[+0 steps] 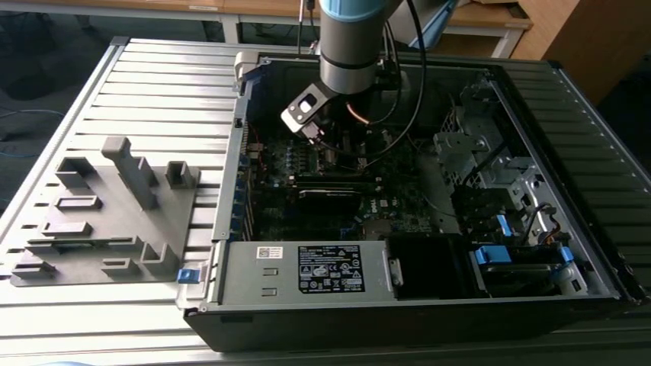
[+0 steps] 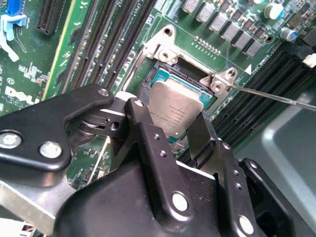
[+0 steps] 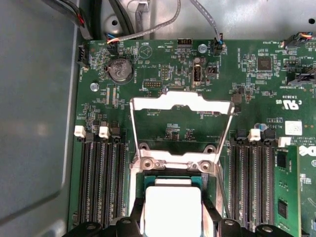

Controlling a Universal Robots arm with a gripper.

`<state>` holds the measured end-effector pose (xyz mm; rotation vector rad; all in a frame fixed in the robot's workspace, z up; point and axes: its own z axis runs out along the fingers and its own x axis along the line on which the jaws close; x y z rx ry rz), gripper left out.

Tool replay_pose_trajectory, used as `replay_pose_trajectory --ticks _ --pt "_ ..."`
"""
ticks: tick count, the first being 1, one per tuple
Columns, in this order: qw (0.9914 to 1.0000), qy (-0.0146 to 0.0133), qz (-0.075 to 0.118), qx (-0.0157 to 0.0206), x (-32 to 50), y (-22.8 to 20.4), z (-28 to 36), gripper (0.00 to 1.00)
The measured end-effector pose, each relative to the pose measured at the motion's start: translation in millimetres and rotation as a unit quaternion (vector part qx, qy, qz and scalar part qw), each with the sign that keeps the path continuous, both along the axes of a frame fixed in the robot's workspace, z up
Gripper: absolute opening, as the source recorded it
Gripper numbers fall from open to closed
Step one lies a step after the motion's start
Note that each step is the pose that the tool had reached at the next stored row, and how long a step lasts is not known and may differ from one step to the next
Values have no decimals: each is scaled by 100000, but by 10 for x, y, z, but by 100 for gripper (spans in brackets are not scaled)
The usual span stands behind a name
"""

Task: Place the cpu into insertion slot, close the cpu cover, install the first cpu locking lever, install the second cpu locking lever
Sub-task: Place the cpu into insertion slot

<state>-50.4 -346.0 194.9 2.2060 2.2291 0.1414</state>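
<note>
Over tabletop [image 1: 152, 84], inside open computer case [image 1: 407, 324], eleven o'clock in exterior view: holds claw [image 2: 167, 116] clamped on cpu [image 2: 177, 106], directly above socket [image 2: 170, 69], cpu cover [image 3: 181, 102] flipped open beyond.

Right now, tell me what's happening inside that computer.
The robot arm's gripper is inside the open computer case, over the socket on the motherboard. It holds the cpu by two opposite edges right at the socket; whether the chip is fully seated cannot be told. The cpu cover stands flipped open beyond it, not yet closed.
</note>
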Motion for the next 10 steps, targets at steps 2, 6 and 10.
replay_pose_trajectory --ticks 2,6,10 --pt "100000 -18 -71 -27 -1 -1 0 54" --pt "99999 -80 -296 -369 -3 -2 -2 54" --pt "99998 -77 -394 -420 -5 -2 -3 54"
